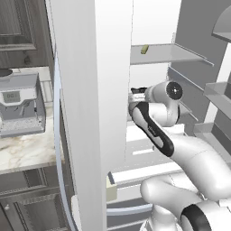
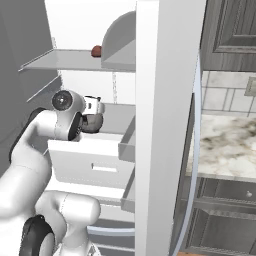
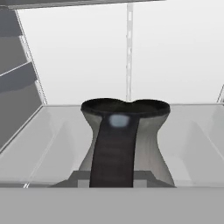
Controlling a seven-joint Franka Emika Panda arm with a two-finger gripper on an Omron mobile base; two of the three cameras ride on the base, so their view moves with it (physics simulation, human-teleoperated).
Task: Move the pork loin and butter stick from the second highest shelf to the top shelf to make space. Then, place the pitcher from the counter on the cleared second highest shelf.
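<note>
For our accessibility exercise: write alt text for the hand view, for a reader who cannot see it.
A pale grey pitcher with a dark flared rim stands upright, close to the camera, over a pale grey shelf inside a white fridge. A grey side wall sits at left.

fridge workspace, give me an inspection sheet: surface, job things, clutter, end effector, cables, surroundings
surface: second highest shelf is pale and bare around the pitcher; the top shelf carries two small things.
job's things: the pitcher is upright inside the fridge at that shelf's level, whether it rests on it cannot be told; the butter stick and the pork loin lie on the top shelf.
clutter: a pale yellow box by the open left door.
end effector: the end effector is at the pitcher; its fingers are hidden, so open or shut cannot be told.
cables: nothing seen.
surroundings: open fridge door, the counter with a grey appliance, drawers below.
</note>
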